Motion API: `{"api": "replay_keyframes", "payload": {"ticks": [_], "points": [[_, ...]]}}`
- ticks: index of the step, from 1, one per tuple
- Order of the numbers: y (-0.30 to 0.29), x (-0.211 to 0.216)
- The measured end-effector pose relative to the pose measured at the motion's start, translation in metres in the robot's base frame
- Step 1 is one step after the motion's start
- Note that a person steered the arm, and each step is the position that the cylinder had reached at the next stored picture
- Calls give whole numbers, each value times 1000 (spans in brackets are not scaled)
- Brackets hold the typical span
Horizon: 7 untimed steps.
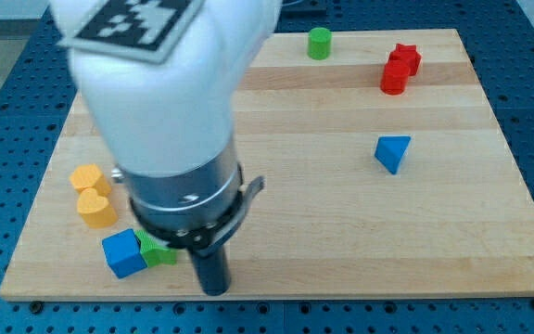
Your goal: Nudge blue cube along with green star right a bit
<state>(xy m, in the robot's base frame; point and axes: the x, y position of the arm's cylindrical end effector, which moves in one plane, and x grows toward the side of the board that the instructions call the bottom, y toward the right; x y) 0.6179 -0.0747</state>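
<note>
Mostly visible behind the arm, green star beside blue cube; tool's tip just right, gripping nothing.

Blue cube: near the board's bottom-left corner, resting flat, turned slightly askew to the board's edge, top face lighter than its sides. Green star: touching the cube's right side, partly hidden under the arm's dark collar, most of it showing; probably lying flat.
</note>
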Motion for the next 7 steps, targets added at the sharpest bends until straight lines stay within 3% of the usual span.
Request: {"api": "replay_keyframes", "payload": {"ticks": [3, 7], "points": [[-144, -2], [-103, -34]]}}
